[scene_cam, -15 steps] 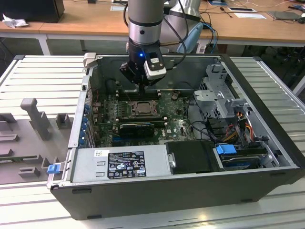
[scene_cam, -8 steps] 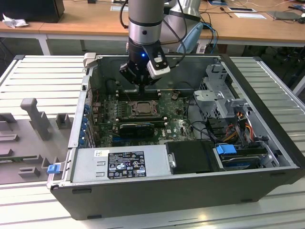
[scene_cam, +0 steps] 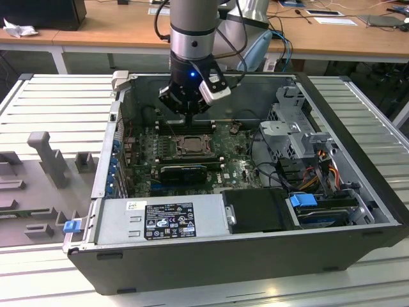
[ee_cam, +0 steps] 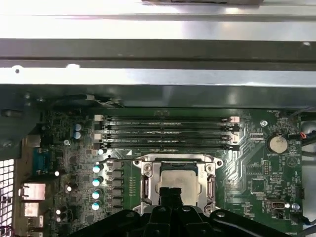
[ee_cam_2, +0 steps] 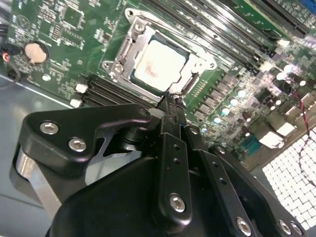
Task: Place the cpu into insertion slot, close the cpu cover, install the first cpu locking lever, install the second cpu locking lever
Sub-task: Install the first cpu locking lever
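The cpu point(ee_cam_2: 159, 65) sits in the insertion slot point(ee_cam_2: 190, 84) mid-motherboard point(ee_cam_2: 59, 44), with the cpu cover point(ee_cam_2: 129, 47) down around it. The end effector point(ee_cam_2: 170, 99), fingers pinched narrow, hovers at the socket's edge (very close). A slip there could gouge the board.

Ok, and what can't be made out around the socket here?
- First wrist view: the near edge of the cpu and cpu cover is hidden by the gripper.
- Second wrist view: what the shut gripper's tip touches at the cpu cover's edge; the tip itself hides it.
- Exterior view: whether the cpu cover lies fully flat; too small to tell.
- Both wrist views: the pin field of the insertion slot, covered by the cpu.
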Controlling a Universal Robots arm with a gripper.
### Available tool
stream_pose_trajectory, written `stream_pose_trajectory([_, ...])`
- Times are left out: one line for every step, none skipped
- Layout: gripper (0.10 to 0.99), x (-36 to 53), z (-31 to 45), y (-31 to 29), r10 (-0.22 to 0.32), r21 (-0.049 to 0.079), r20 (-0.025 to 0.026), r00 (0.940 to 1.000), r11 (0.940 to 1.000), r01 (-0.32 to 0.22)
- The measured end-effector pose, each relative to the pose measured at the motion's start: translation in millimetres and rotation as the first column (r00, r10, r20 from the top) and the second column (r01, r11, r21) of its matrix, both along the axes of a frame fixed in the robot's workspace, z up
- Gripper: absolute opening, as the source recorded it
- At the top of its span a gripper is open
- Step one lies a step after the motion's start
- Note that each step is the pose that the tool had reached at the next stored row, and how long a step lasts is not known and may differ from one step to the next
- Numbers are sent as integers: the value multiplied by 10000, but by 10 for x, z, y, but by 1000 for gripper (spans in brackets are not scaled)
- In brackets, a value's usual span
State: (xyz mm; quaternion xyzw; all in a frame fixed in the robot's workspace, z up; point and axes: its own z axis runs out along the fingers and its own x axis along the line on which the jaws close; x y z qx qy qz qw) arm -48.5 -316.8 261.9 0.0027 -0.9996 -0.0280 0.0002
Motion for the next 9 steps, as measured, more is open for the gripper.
stream_pose_trajectory([106, -39, -1, 0, -1, 0, 28, 10000, 10000, 1])
stream_pose_trajectory([106, -63, -2, 0, -1, 1, 42, 10000, 10000, 1])
stream_pose_trajectory([106, -93, -2, 0, 0, 1, 58, 10000, 10000, 0])
stream_pose_trajectory([106, -118, -2, 0, 0, 0, 66, 10000, 10000, 0])
stream_pose_trajectory([106, -154, -3, 0, -1, 1, 76, 10000, 10000, 1])
stream_pose_trajectory([106, -172, -4, 1, 0, 2, 82, 10000, 10000, 0])
stream_pose_trajectory([106, -182, -3, 0, 0, 1, 85, 10000, 10000, 0])
stream_pose_trajectory([106, -192, -3, 0, 1, 0, 88, 10000, 10000, -1])
stream_pose_trajectory([106, -209, -3, 0, 0, -1, 92, 10000, 10000, 0])
